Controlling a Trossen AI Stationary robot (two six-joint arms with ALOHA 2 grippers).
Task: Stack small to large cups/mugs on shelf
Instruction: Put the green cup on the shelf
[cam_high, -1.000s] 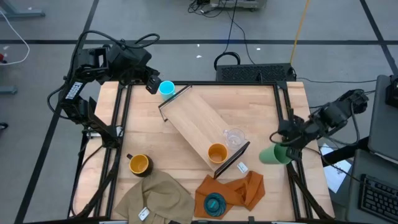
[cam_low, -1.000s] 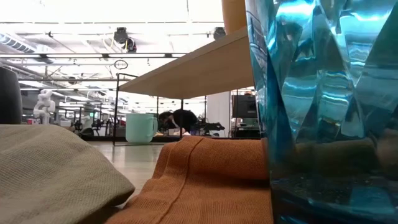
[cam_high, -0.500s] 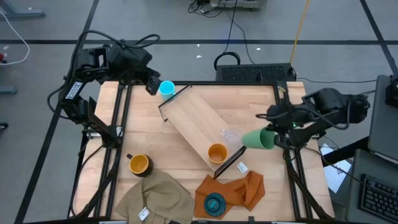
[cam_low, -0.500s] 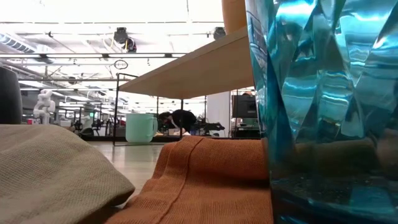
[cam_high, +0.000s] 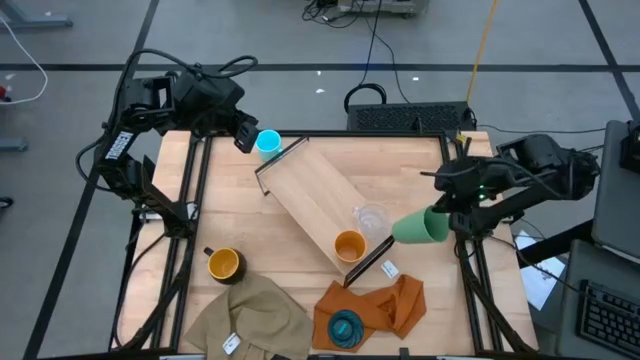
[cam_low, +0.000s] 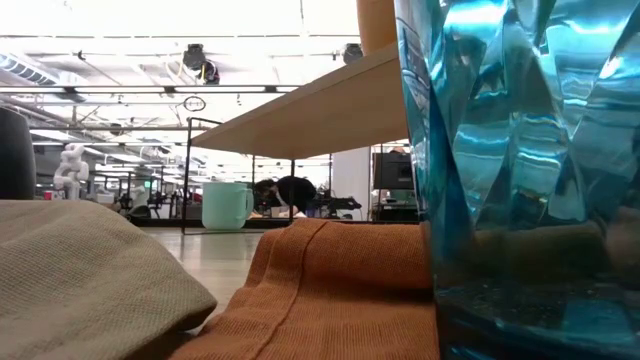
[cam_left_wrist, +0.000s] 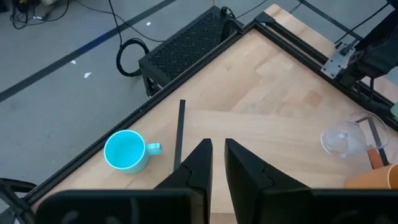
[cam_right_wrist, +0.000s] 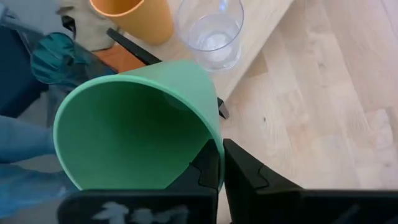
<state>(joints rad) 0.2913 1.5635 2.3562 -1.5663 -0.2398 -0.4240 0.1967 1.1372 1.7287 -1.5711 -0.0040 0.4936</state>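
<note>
Low view mostly blocked: ribbed teal cup (cam_low: 520, 180) filling the right side, cut off at top and bottom; orange cup (cam_low: 377, 25) showing only as a sliver above the shelf (cam_low: 310, 115); dark mug (cam_low: 15, 155) cut off at the left edge behind the tan cloth (cam_low: 90, 265); both arms out of sight there. In the right wrist view, base of the green cup (cam_right_wrist: 134, 127) facing away from the camera

Right gripper (cam_high: 447, 212) clamped together on the rim of the green cup (cam_high: 420, 227), cup tipped on its side with mouth pointing back toward the arm, held above the worktop (cam_high: 420, 165) just beside the shelf's (cam_high: 320, 200) near end, close to the clear tumbler (cam_high: 371, 217) and orange cup (cam_high: 348, 245), both standing on the plank. Left gripper (cam_high: 243, 134) at the far left corner, fingers (cam_left_wrist: 245, 168) nearly together, holding nothing, beside the light-blue mug (cam_high: 267, 143) on the worktop. Dark mug (cam_high: 222, 264) near the tan cloth (cam_high: 250, 315); ribbed teal cup (cam_high: 345, 328) on the orange cloth (cam_high: 385, 305)

Compared with a second ago: green cup carried from beside the worktop's right rail inward toward the shelf; half a second ago slightly nearer the tumbler, now a touch back and lower. Left arm, mugs, cloths and shelf unchanged
</note>
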